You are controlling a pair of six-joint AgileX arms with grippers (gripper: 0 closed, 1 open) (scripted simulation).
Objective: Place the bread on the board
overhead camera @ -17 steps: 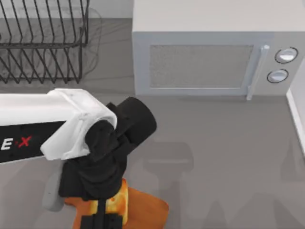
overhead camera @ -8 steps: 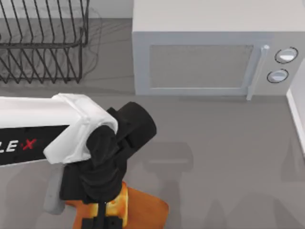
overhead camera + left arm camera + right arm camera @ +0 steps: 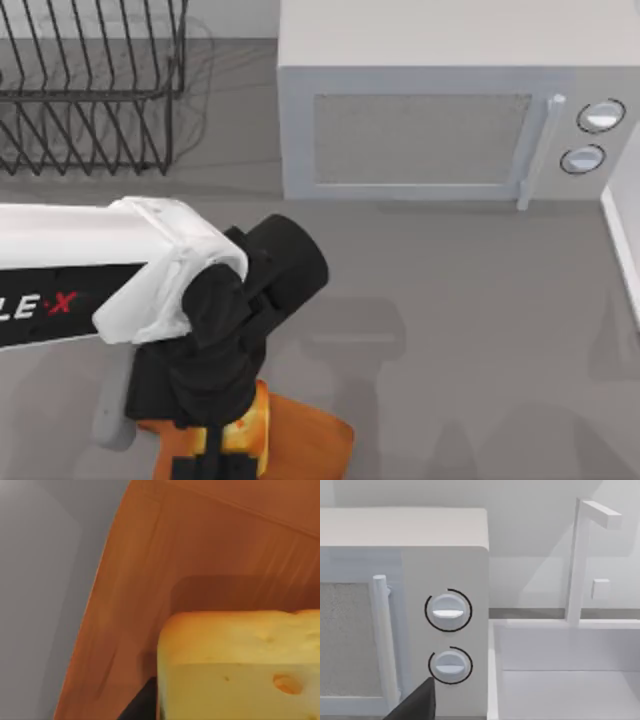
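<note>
1. Wire dish rack (image 3: 90, 90) stands at the far left of the grey worktop (image 3: 470, 330), its dark bars well apart from everything else.
2. Our left arm (image 3: 110, 270) reaches in from the left edge of the top view, white shell ending in a black wrist that bends down over the near left part of the worktop.
3. Our left gripper (image 3: 222, 462) hangs below that wrist, right over the board (image 3: 310, 440), with the bread (image 3: 250, 425) showing as a yellow-orange patch between the black fingers.
4. From the left wrist view, the bread (image 3: 240, 665) is a pale yellow block with small pores and a golden upper edge, sitting close above the orange-brown grain of the board (image 3: 140, 580), on which it casts a dark shadow; we cannot tell whether it touches the wood.
5. Our jaws appear pinched on the bread, a dark finger tip lying against its side in the left wrist view.
6. A white microwave (image 3: 440, 110) sits at the back centre to right, door handle and two round dials on its right end.
7. Our right arm is parked; its wrist view looks at the microwave (image 3: 405, 605) dials, a white sink (image 3: 570, 670) with a tall tap beside it, and we cannot tell how its jaws are set.
</note>
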